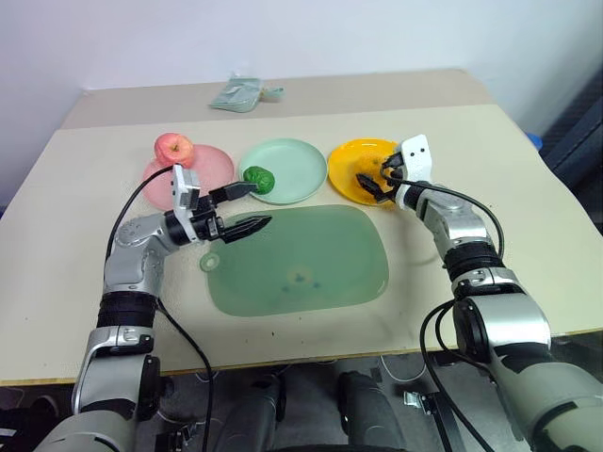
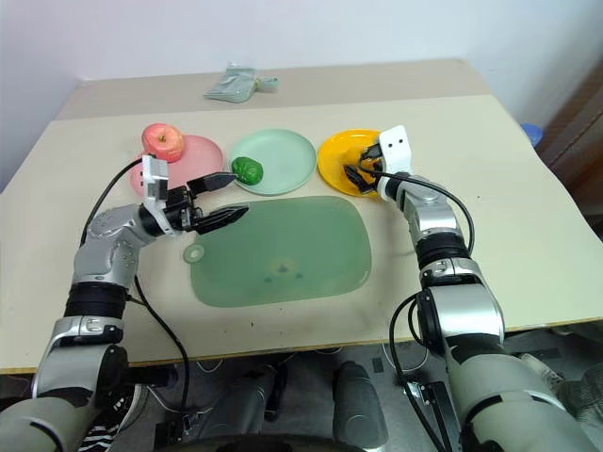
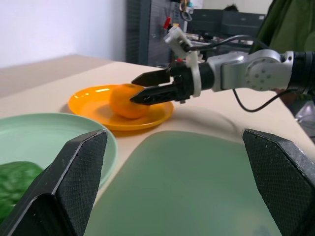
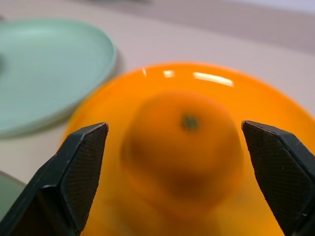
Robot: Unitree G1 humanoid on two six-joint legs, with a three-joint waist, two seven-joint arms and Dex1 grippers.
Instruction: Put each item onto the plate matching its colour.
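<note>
The beige surface [image 1: 528, 235] has bare room toward its 3 and 6 o'clock edges. Three smooth, shallow round plates line up at 12 o'clock of the rounded green mat [image 1: 301, 264]. The glossy apple [image 1: 173, 147] sits on the pink plate's [image 1: 212, 168] 10 o'clock rim; the bumpy green vegetable [image 1: 259, 178] lies on the mint plate [image 1: 292, 165]; the round orange [image 3: 127, 101] rests on the yellow-orange plate [image 1: 353, 160]. The right end effector [image 3: 147, 87] stands open around the orange. The left end effector [image 1: 245, 209] is open over the mat's 10 o'clock corner.
</note>
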